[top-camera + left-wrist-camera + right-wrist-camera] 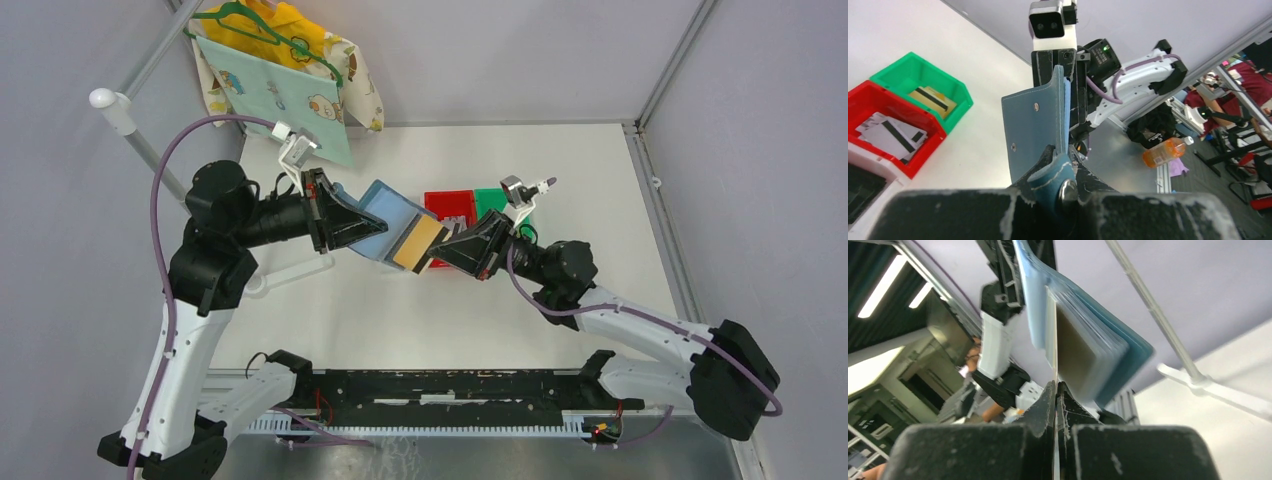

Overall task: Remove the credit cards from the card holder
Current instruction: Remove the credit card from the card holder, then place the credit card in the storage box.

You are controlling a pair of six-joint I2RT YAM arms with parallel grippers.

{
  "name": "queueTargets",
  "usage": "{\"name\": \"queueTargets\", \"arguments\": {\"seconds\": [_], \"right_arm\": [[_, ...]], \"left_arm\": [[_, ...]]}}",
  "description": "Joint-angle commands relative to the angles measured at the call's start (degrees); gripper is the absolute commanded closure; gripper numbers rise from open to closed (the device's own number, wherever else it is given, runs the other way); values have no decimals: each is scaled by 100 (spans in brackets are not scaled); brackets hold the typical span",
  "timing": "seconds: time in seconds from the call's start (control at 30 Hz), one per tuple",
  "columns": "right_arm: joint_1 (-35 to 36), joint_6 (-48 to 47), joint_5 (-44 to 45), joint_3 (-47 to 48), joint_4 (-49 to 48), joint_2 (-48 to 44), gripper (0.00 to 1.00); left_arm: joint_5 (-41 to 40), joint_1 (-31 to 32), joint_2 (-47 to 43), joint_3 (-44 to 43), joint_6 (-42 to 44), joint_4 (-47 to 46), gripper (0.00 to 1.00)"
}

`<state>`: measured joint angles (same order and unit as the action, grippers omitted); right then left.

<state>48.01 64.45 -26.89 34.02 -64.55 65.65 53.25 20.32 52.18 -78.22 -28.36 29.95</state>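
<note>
We see the left pincer (372, 230), reaching in from 9 o'clock, clamping the card holder (397, 213); the right pincer (441, 257), from 4 o'clock, pinches a credit card (1051, 335).

One card holder (385, 215), two arms (195, 320) (640, 325), and three bins: white (863, 156), red (923, 155), green (955, 107).
</note>
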Motion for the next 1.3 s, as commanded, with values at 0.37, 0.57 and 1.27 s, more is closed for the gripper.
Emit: {"name": "queueTargets", "arguments": {"seconds": [0.37,0.57,1.27], "right_arm": [[-1703,-4046,1288,1444,7557,-1395,100],[-1889,-4783,2724,1857,8487,-846,100],[-2400,-5266,2762,3047,8142,2142,100]], "left_arm": [[-1040,-33,67,-602,2541,1290,98],[-916,-33,15,-584,2574,1379,98],[-500,-33,-171,-590,2465,1487,98]]}}
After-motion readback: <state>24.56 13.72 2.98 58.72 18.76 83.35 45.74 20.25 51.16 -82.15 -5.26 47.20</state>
